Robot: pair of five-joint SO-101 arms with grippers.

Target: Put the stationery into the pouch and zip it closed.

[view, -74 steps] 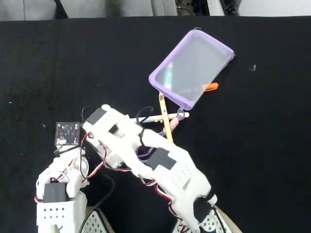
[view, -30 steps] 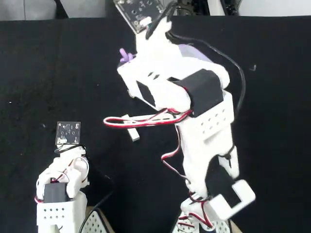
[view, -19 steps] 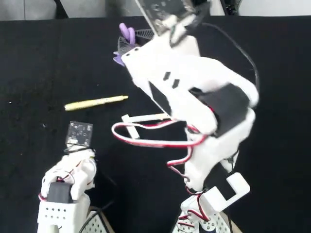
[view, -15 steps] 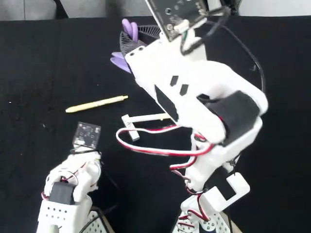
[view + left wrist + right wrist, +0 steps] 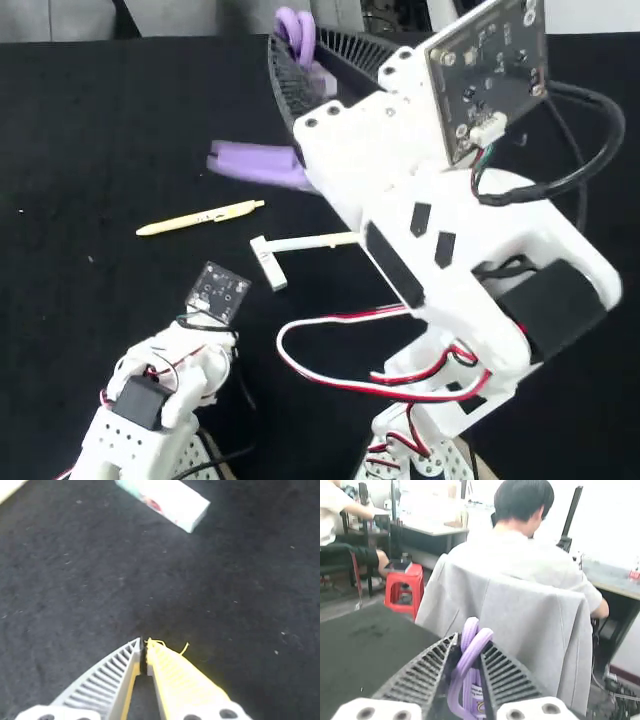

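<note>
My right gripper (image 5: 300, 40) is raised high above the table, shut on a purple loop at the edge of the purple pouch (image 5: 255, 163), which hangs below it. The right wrist view has the purple loop (image 5: 470, 647) pinched between the dark ribbed fingers (image 5: 427, 680). A yellow pen (image 5: 200, 216) lies on the black table, left of centre. A white pen (image 5: 320, 241) and a white eraser block (image 5: 268, 265) lie near the middle. My left gripper (image 5: 145, 649) is shut and holds nothing, low over the table, a short way from the white eraser (image 5: 165, 500).
The left arm's base (image 5: 140, 420) sits at the front left corner. The raised right arm (image 5: 470, 260) hides much of the table's right half. A person sits with their back turned in the room behind (image 5: 520, 555).
The right arm lifted the pouch off the table and swung it up and back. The yellow pen now lies at the left. The left arm tilted forward toward the eraser.
</note>
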